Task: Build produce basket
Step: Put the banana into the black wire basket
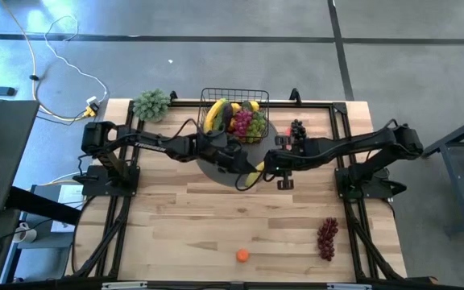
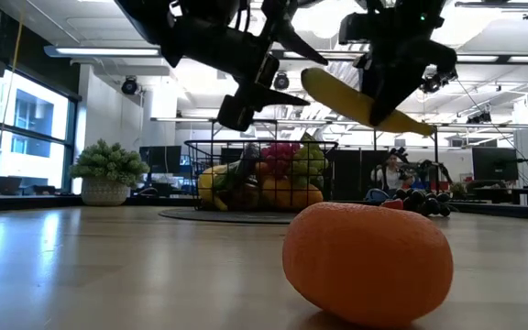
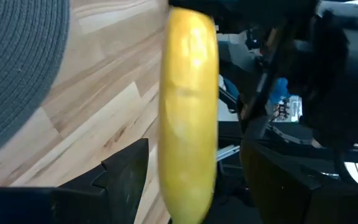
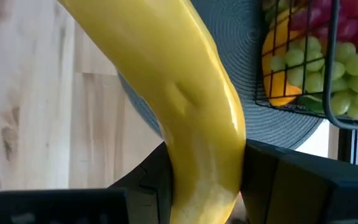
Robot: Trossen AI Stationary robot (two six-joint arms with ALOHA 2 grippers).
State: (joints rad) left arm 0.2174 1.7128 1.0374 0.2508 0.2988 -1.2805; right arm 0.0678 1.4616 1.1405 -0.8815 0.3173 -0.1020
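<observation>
On the near part of the table (image 1: 216,217) lies an orange round fruit (image 1: 242,255), filling the foreground of the low view, with a bunch of dark red grapes (image 1: 327,238) to its right, well apart from it. Toward the middle of the table both arms meet over the near edge of the dark grey round mat (image 1: 216,171). The right tool (image 1: 258,172) has its fingers closed on a yellow banana (image 2: 360,101), which is held clear of the table, tilted, with one end lower than the other; the right wrist view shows the banana pinched between the two dark fingers, with the mat and the basket beyond it. The left tool (image 1: 236,160) sits just beside the banana with its fingers spread and nothing gripped; in the left wrist view the banana stands in the gap between those fingers, and contact cannot be confirmed. Behind the tools the black wire basket (image 1: 234,97) rests on the mat toward the far edge of the table, holding bananas, red and green grapes and orange fruit. A bunch of dark grapes (image 1: 296,129) lies right of the basket, on the table. A grey-green leafy bunch (image 1: 151,105) stands at the far left corner. In the room beyond, a person is seated at a desk.
</observation>
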